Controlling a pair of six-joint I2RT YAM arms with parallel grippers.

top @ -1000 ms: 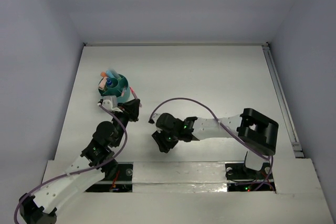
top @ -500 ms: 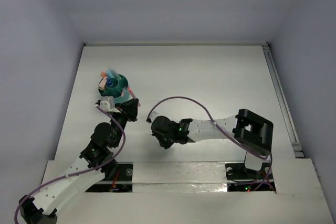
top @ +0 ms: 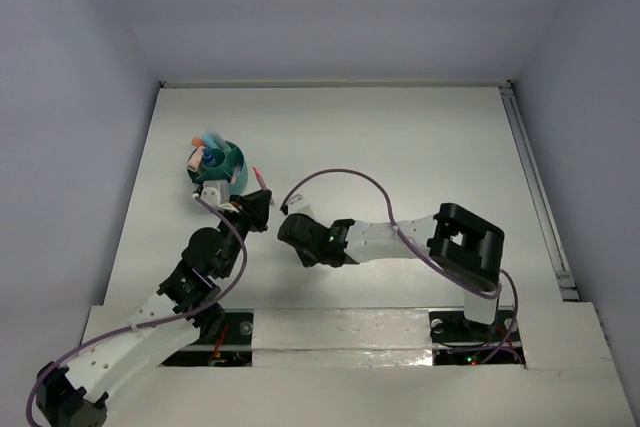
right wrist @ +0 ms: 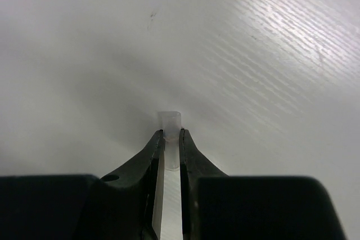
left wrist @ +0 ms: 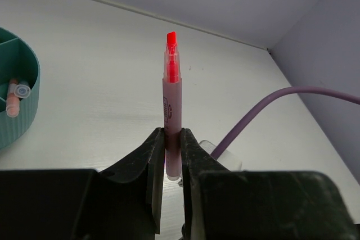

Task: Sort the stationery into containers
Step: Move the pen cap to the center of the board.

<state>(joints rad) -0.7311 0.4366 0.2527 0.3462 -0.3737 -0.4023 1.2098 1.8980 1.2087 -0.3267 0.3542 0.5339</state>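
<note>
Teal pot (left wrist: 25, 111) is cut off at the left edge of the left wrist view. We see only part of its curved wall, one divider and a pink pen (left wrist: 11, 99) inside. From above, the pot (top: 232, 159) contents are too small for us to sort out beyond pink and blue ends.

Left gripper (left wrist: 172, 133) is clamped on a marker (left wrist: 172, 116), and the lower barrel shows between its black fingers. Right gripper (right wrist: 170, 136) pinches a clear piece (right wrist: 169, 119). Only its squared end pokes out, so we can't tell what it is.

Marker barrel is matte pale pink and round, with a clear collar and a bright red chisel tip, uncapped. The pot is ribbed plastic. The table (right wrist: 253, 54) is white with a fine wood grain. A glossy purple cable (left wrist: 281, 96) curves in from the right.

The marker's long axis runs straight out from the left fingers, tip leading. From above, the marker (top: 262, 179) points toward the far side of the table, just right of the pot and outside it.
</note>
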